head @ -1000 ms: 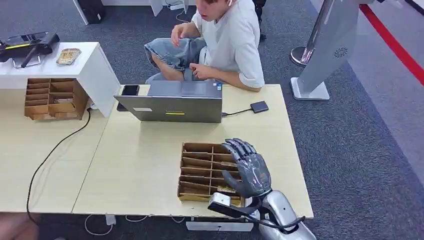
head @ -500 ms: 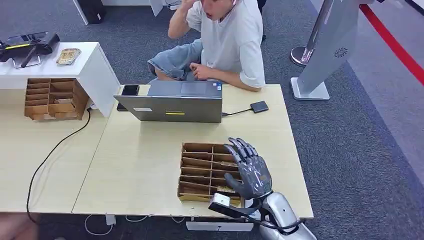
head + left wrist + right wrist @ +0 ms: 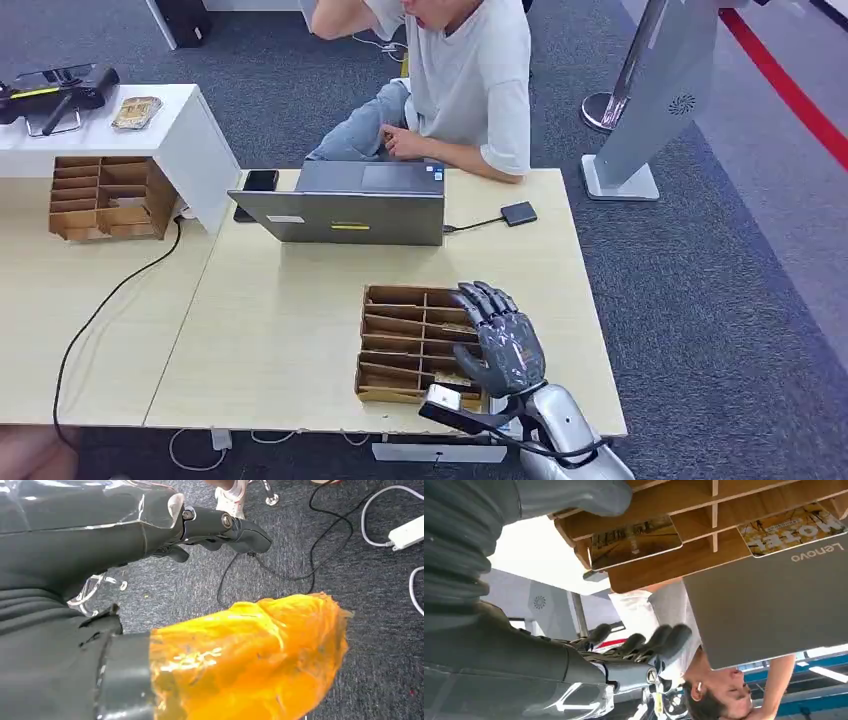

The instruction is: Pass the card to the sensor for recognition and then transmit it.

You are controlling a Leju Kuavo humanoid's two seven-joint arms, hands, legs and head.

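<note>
- Right hand (image 3: 500,340), fingers spread and holding nothing, hovers at lower centre of the head view over the slotted wooden tray (image 3: 400,340).
- Card (image 3: 634,541) stands upright in a slot, directly beneath the fingers, long axis along the slot.
- Left hand (image 3: 220,527) hangs toward the floor, holding nothing; the right is nearer.

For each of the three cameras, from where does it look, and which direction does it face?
Head view: high on the body, facing forward and down at the pale wooden table; right hand over the brown slotted card organizer.
Left wrist view: facing grey carpet; left hand.
Right wrist view: turned, behind the right hand.
Shared: the organizer, grey laptop and seated person show in head and right wrist views.
</note>
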